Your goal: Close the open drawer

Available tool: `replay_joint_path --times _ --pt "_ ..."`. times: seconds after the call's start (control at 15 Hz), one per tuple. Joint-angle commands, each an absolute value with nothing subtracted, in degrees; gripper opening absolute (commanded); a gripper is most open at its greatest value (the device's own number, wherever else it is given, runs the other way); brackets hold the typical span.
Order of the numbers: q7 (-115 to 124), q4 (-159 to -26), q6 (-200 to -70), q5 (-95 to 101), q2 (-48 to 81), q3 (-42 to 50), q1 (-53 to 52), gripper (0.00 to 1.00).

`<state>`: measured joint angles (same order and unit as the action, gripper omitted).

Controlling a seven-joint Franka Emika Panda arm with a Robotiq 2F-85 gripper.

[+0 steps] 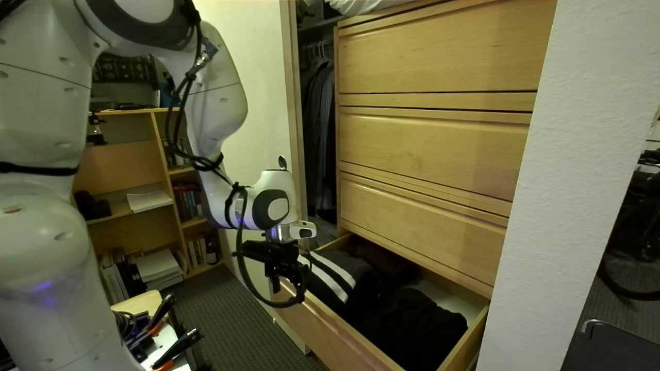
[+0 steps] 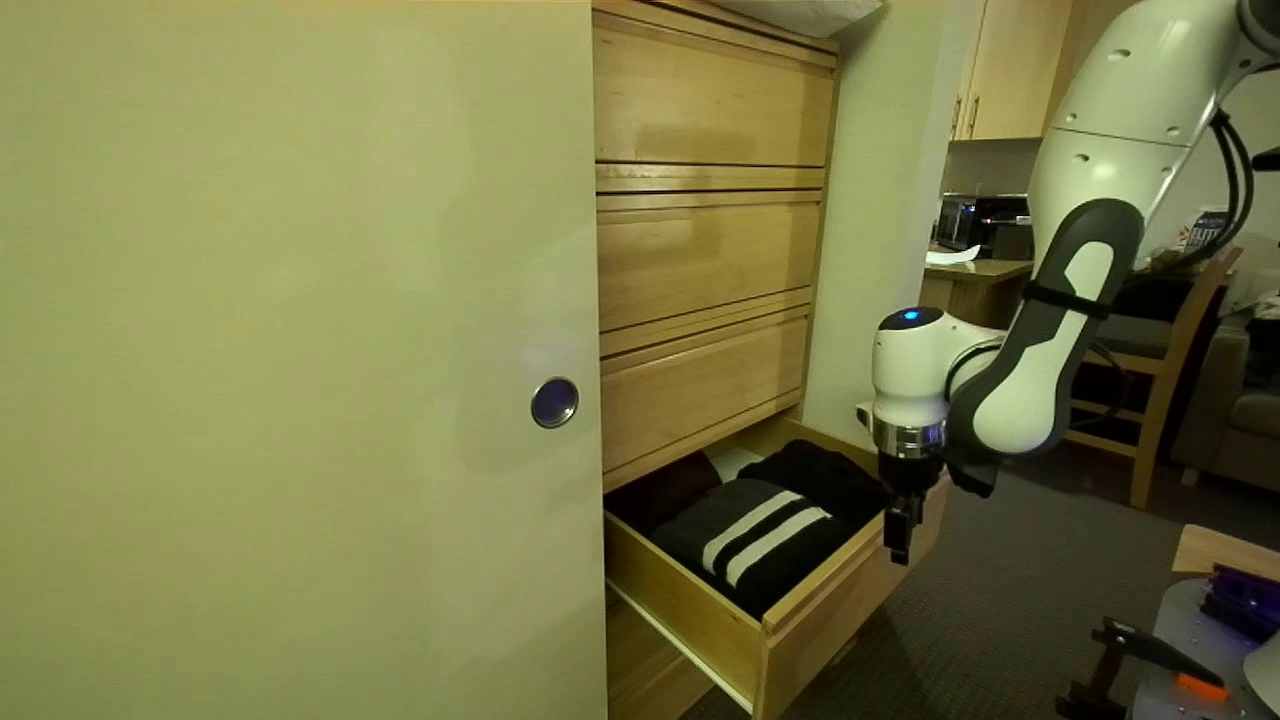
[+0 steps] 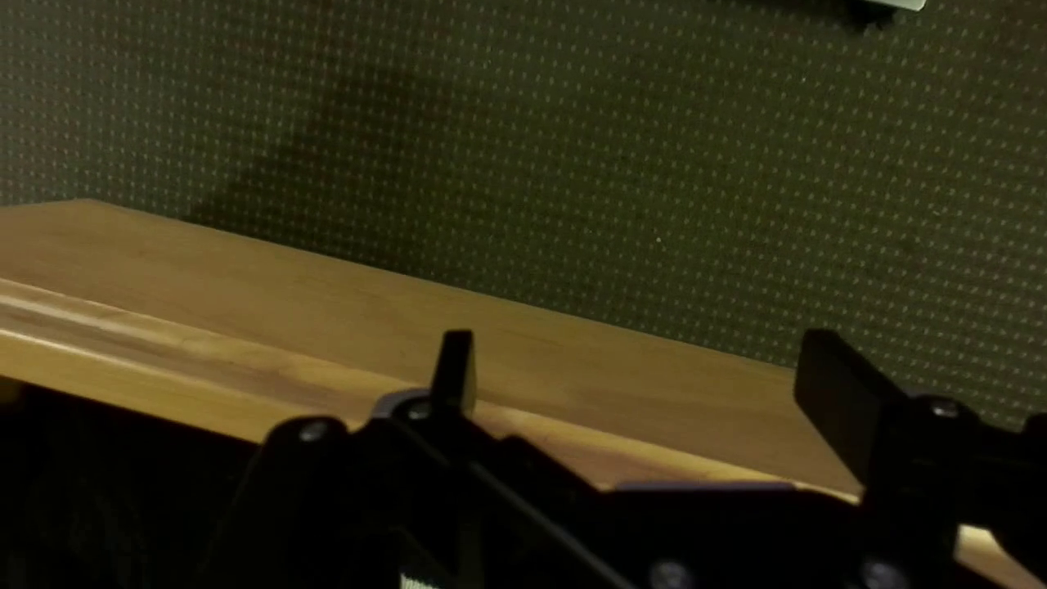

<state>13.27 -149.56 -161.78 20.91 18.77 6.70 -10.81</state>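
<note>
The drawer (image 1: 335,332) of pale wood stands pulled out at the bottom of the visible chest fronts. Its plain front panel also shows in an exterior view (image 2: 830,640) and slants across the wrist view (image 3: 343,298). Dark folded clothes with white stripes (image 2: 770,540) lie inside it. My gripper (image 1: 289,289) points down at the front panel's top edge, on the outer side, and also shows in an exterior view (image 2: 900,550). In the wrist view its two fingers (image 3: 634,352) are wide apart with nothing held between them. I cannot tell whether they touch the panel.
Closed matching drawer fronts (image 1: 428,149) rise above the drawer. A tall cream door (image 2: 300,350) stands beside the chest, and a white wall (image 1: 562,185) is on its other side. A bookshelf (image 1: 124,170) and a stand with clamps (image 1: 175,350) are near the arm.
</note>
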Motion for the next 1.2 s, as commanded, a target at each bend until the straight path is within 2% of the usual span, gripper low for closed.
replay_joint_path --times 0.0,1.13 --pt "13.5 -147.5 -165.5 23.2 22.6 9.5 -12.1 1.00" --pt "11.1 -141.0 -172.5 20.8 34.1 14.7 -16.7 1.00"
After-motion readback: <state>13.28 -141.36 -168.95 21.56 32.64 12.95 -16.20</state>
